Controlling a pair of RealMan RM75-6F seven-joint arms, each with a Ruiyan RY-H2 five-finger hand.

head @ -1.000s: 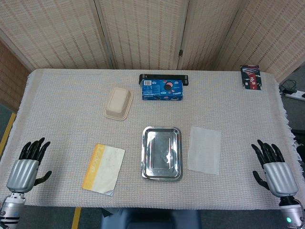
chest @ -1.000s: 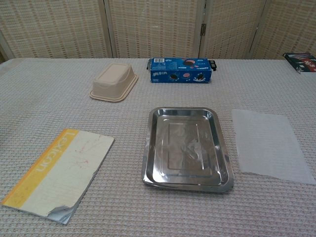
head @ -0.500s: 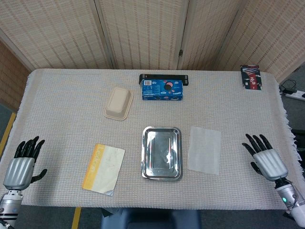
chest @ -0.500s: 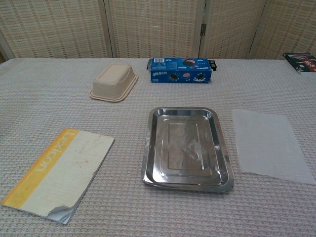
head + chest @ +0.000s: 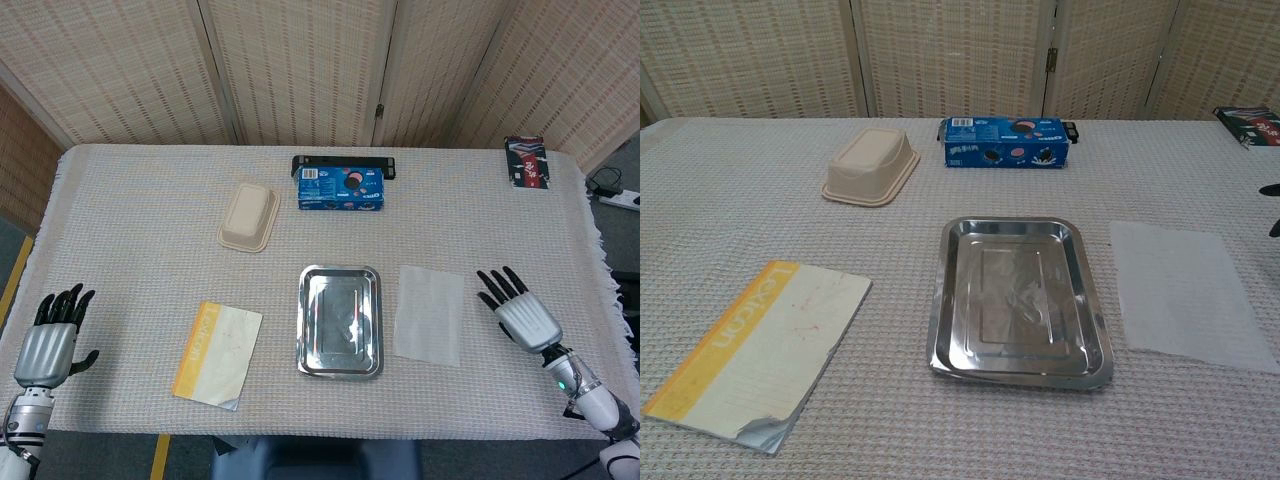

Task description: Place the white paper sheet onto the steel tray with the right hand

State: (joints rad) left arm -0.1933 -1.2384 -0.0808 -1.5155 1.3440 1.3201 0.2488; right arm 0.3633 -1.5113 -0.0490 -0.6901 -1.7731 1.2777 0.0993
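We are holding our right hand (image 5: 522, 313) spread and empty just right of the white paper sheet (image 5: 429, 314), which is lying flat on the surface (image 5: 140, 210) beside the steel tray (image 5: 340, 321). Our left hand (image 5: 50, 338) is hanging open too.

In the chest view only 2 dark fingertips (image 5: 1271, 188) of the right hand (image 5: 522, 311) show at the right edge. The dark packet (image 5: 1250, 124) is cut off there too.

The right hand (image 5: 522, 313) is flat with fingers spread, holding nothing, its forearm angling back to the table's near right corner. The left hand (image 5: 48, 343) is raised, fingers apart, empty, far across from it.
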